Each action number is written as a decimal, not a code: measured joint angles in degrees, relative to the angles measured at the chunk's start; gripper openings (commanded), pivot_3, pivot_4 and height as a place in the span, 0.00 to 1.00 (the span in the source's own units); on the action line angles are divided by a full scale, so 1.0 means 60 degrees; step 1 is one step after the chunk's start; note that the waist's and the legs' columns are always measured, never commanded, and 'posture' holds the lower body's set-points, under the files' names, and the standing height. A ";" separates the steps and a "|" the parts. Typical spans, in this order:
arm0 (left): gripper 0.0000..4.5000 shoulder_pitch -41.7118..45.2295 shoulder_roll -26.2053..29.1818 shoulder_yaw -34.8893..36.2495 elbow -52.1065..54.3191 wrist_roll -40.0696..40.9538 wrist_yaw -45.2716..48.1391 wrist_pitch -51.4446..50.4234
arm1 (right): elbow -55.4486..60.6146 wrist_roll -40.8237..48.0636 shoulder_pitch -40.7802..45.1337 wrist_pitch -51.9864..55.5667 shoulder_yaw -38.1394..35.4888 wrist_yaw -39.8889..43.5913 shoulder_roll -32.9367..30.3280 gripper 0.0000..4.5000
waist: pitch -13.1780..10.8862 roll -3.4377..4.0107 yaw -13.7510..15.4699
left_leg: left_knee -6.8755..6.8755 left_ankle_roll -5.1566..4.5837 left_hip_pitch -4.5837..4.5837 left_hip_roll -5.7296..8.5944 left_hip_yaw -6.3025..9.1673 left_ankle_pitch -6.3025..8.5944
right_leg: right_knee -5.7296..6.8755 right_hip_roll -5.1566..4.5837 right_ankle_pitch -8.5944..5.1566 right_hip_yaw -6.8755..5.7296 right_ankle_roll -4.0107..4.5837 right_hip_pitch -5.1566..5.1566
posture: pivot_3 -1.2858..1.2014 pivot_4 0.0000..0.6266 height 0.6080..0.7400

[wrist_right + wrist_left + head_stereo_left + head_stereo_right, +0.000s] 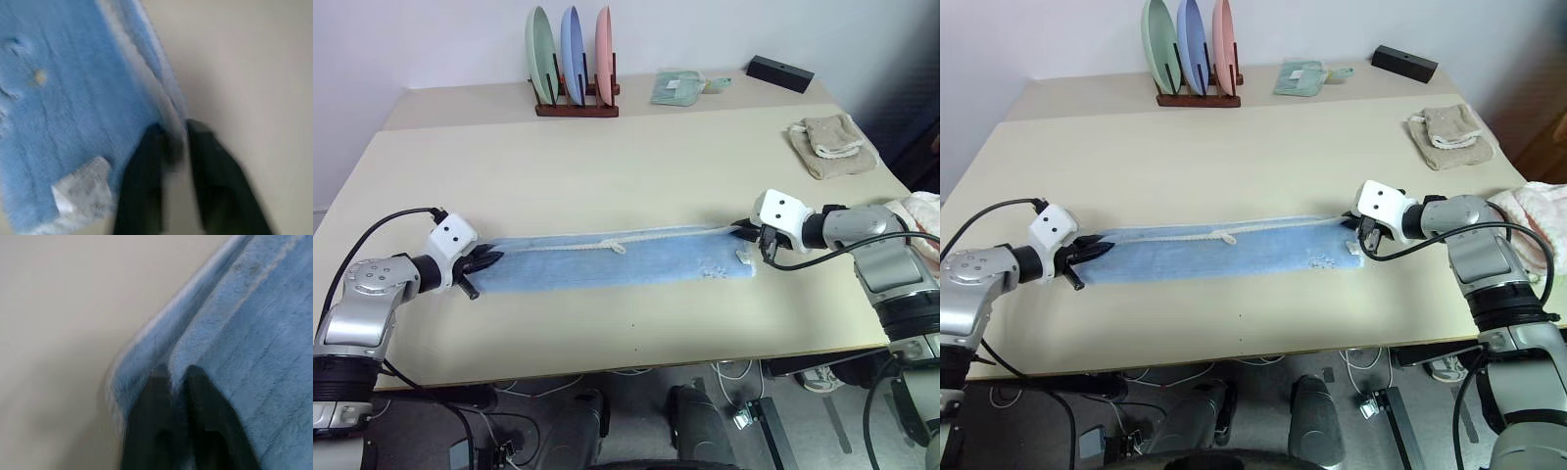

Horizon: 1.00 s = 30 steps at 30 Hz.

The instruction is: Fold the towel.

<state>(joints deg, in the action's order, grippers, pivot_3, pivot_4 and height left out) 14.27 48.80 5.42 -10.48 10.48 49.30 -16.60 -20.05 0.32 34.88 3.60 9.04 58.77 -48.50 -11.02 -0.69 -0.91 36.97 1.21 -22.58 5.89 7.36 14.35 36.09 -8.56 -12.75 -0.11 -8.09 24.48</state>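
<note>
The towel [607, 262] lies as a long narrow band across the near part of the surface [607, 166], already doubled lengthwise, with its whitish trim running along the far edge. The left tool [487, 261] sits at the band's left end, its black fingers [151, 396] a little apart with a fold of blue cloth between them; whether they pinch or are letting go cannot be told. The right tool [751, 238] sits at the right end, fingers [146, 166] likewise slightly apart astride the edge.

To do this step well, both ends should probably be treated alike: release cleanly without dragging the cloth, or grip both layers at the corners, then bring one end over the other with the edges matched and the band kept taut so no crease sets in.

The cloth is soft, napped terry, limp and thick at the folded edge, with a small white label near the right end. The surface is smooth, pale and matt
</note>
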 measured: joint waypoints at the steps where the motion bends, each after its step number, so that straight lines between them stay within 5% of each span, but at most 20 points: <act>1: 0.61 0.0015 0.0000 0.0021 -0.0034 -0.0030 -0.0134 0.0029 | -0.0002 -0.0021 0.0000 -0.0014 -0.0069 -0.0067 -0.0002 0.60 | 0.0000 0.0000 0.0009 | 0.0001 0.0000 0.0001 0.0000 0.0002 0.0000 | 0.0000 0.0000 0.0000 0.0000 0.0000 -0.0003 | 0.52 0.24 0.98; 3: 0.84 0.0185 -0.0031 0.0040 -0.0275 -0.0257 -0.0547 0.0235 | -0.0079 -0.0087 0.0007 -0.0056 -0.0166 -0.0307 -0.0001 0.61 | 0.0000 0.0000 0.0023 | 0.0000 0.0001 0.0002 0.0004 0.0005 -0.0001 | 0.0000 0.0000 0.0001 0.0000 -0.0001 -0.0004 | 0.52 0.24 0.98; 14: 0.84 0.0904 -0.1480 0.1172 -0.0902 -0.0221 -0.3334 -0.0337 | 0.0741 -0.0139 -0.0778 0.0551 -0.1185 -0.1662 0.0046 0.61 | 0.0002 -0.0003 0.0006 | 0.0002 0.0005 0.0000 0.0022 0.0015 -0.0003 | 0.0000 -0.0003 0.0004 0.0001 -0.0010 -0.0005 | 0.52 0.24 0.98; 16: 0.85 0.0479 -0.1483 0.1203 -0.0410 -0.0106 -0.3197 -0.0341 | 0.1220 0.0211 -0.1249 0.1012 -0.1541 -0.1598 0.0017 0.73 | 0.0002 -0.0003 0.0011 | 0.0002 0.0004 0.0000 0.0016 0.0015 -0.0002 | 0.0001 -0.0004 0.0004 0.0003 -0.0010 -0.0005 | 0.52 0.24 0.98; 19: 0.85 -0.0136 -0.1485 0.1507 0.0420 0.0311 -0.2860 -0.0282 | 0.2409 0.1620 -0.2192 0.2600 -0.2672 -0.1152 -0.0005 0.99 | 0.0002 -0.0003 0.0042 | 0.0005 0.0003 -0.0002 0.0009 0.0025 -0.0002 | 0.0000 -0.0004 0.0005 0.0002 -0.0009 -0.0009 | 0.52 0.24 0.98; 24: 0.85 -0.0718 -0.1646 0.1194 0.3093 0.1067 -0.1989 -0.0281 | 0.5526 0.5014 -0.4624 0.5961 -0.4870 -0.1089 0.0672 0.99 | 0.0016 -0.0023 0.0264 | 0.0008 -0.0004 0.0005 0.0006 0.0046 0.0005 | -0.0013 -0.0004 0.0004 -0.0003 -0.0008 -0.0041 | 0.52 0.24 0.98; 30: 0.85 -0.0988 -0.2425 -0.1537 0.5301 0.1067 -0.1084 -0.0347 | 0.8009 0.8244 -0.6950 0.8770 -0.5796 -0.2804 0.2349 0.99 | 0.0018 -0.0010 0.0253 | 0.0013 -0.0005 0.0010 0.0004 0.0027 0.0004 | -0.0025 -0.0002 0.0001 0.0005 -0.0007 -0.0046 | 0.52 0.24 0.98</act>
<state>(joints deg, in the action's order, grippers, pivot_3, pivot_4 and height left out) 8.34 34.25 -3.80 21.32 16.88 42.80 -18.69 28.01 49.79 -6.81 56.23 -25.74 41.95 -34.41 -10.92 -0.75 0.61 37.04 1.18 -22.52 5.92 7.52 14.38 35.94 -8.57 -12.74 -0.08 -8.13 24.20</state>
